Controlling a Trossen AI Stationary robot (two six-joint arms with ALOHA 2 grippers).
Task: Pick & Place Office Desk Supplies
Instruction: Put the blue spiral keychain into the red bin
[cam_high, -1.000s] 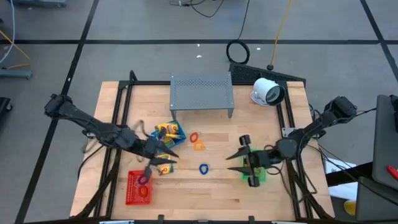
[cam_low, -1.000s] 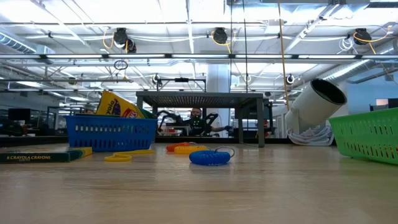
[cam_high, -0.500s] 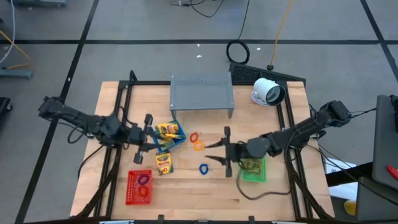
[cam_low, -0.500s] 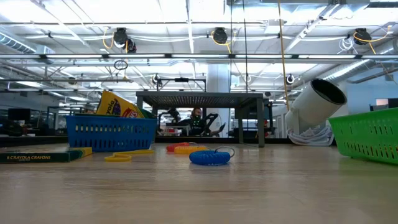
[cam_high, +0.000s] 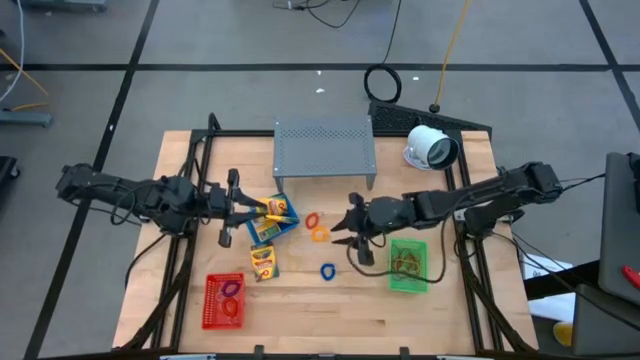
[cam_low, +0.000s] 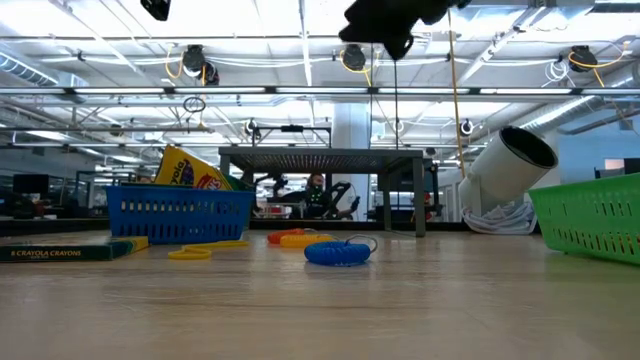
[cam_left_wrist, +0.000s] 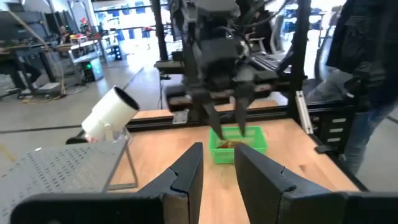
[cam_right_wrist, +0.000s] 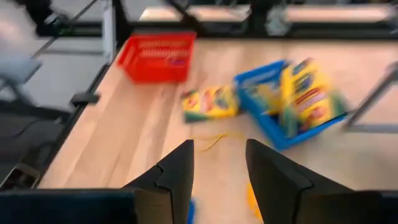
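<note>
The right end effector (cam_high: 350, 232), fingers apart and empty, hangs over the orange rubber band (cam_high: 319, 234) on the table (cam_high: 450, 320) by the blue basket (cam_high: 270, 220), and should drop to pinch it.

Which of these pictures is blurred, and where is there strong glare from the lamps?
Right wrist view: motion-blurred, so the red basket and blue basket look smeared. Low view: bright ceiling lights glare overhead; the near table is soft. High view: evenly lit, sharp. Left wrist view: slightly soft.
</note>
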